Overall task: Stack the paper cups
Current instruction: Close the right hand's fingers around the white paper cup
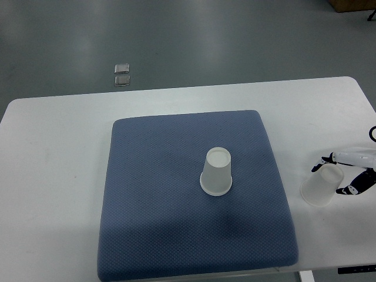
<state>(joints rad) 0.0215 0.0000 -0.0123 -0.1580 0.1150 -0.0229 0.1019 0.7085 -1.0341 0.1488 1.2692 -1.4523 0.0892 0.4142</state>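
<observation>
A white paper cup [216, 171] stands upside down near the middle of the blue mat [153, 200]. A second, translucent white cup [321, 188] is on the white table [53, 164] to the right of the mat. My right hand [346, 173] comes in from the right edge and its fingers [326, 161] curl around this cup, at its upper and right sides. The left arm is out of view.
The mat covers the middle of the table. The table's front edge runs just below the mat. Two small clear squares [122, 75] lie on the grey floor beyond the table's far edge. A brown box corner [351, 4] shows at the top right.
</observation>
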